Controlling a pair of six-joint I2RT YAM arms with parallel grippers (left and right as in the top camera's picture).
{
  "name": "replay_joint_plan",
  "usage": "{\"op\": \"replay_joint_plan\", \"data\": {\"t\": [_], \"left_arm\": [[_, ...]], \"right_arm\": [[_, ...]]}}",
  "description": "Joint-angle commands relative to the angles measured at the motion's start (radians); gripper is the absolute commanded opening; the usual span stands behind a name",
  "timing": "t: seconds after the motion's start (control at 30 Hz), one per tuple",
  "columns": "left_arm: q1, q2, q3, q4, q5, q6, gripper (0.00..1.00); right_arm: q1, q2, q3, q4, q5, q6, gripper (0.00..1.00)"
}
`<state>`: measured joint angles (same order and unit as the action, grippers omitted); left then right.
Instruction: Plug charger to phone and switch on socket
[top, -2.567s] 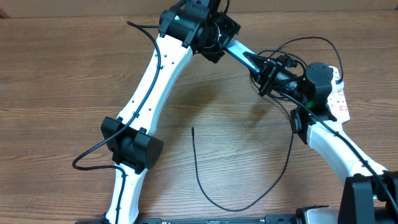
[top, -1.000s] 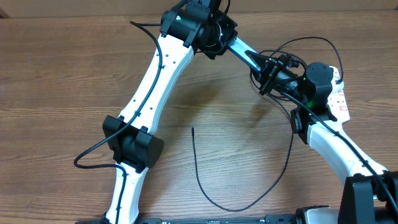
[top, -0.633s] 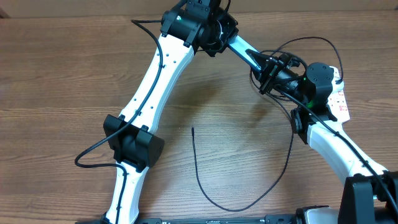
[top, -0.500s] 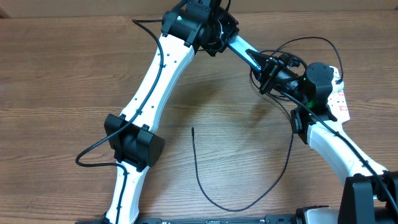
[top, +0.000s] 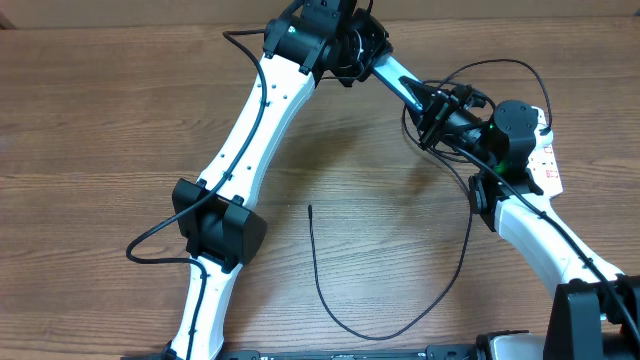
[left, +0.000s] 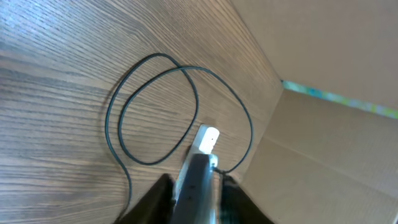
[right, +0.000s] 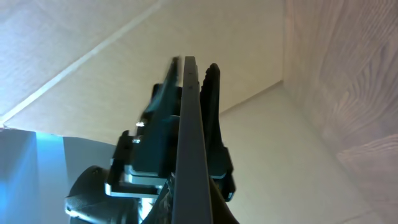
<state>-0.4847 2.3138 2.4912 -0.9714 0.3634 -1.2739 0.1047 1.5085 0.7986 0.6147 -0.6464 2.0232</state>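
The phone (top: 398, 80) is held in the air at the back of the table, edge-on, a thin teal strip. My left gripper (top: 366, 58) is closing on its far end and my right gripper (top: 432, 108) is shut on its near end. In the left wrist view the phone (left: 198, 177) runs out between the fingers (left: 196, 208). In the right wrist view it is a dark edge (right: 189, 124). The charger (top: 318, 290) lies loose on the table, its small tip (top: 310, 207) apart from the phone. The socket (top: 547, 165) is mostly hidden under the right arm.
Thin black cable loops (top: 500, 65) lie by the right arm and also show in the left wrist view (left: 155, 112). A cardboard wall (left: 336, 155) stands at the table's back edge, close behind the phone. The left arm (top: 250, 140) crosses the table's middle.
The left arm has shifted slightly right and toward the back, taking the phone's far end with it. The right arm and the charger cable have stayed put.
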Motion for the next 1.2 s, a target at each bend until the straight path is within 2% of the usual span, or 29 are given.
{"op": "replay_joint_plan", "data": {"t": [0.0,0.27,0.53,0.77,0.93,1.07,1.17], "left_arm": [[-0.007,0.022,-0.005,0.013,0.03,0.041,0.17],[-0.006,0.022,-0.005,0.045,0.076,0.064,0.13],[-0.006,0.022,-0.005,0.049,0.076,0.071,0.14],[-0.006,0.022,-0.005,0.049,0.076,0.07,0.05],[-0.006,0.022,-0.005,0.049,0.076,0.07,0.06],[-0.006,0.022,-0.005,0.048,0.075,0.07,0.12],[-0.006,0.022,-0.005,0.049,0.076,0.07,0.14]], "right_arm": [[0.011,-0.007,0.026,0.013,-0.039,0.138,0.04],[0.011,-0.007,0.026,0.013,-0.015,0.138,0.04],[0.011,-0.007,0.026,0.02,-0.017,0.138,0.04],[0.011,-0.007,0.026,0.02,-0.017,0.138,0.04],[0.011,-0.007,0.026,0.02,-0.017,0.138,0.05],[0.011,-0.007,0.026,0.02,-0.017,0.138,0.2],[0.011,-0.007,0.026,0.02,-0.017,0.138,0.21]]}}
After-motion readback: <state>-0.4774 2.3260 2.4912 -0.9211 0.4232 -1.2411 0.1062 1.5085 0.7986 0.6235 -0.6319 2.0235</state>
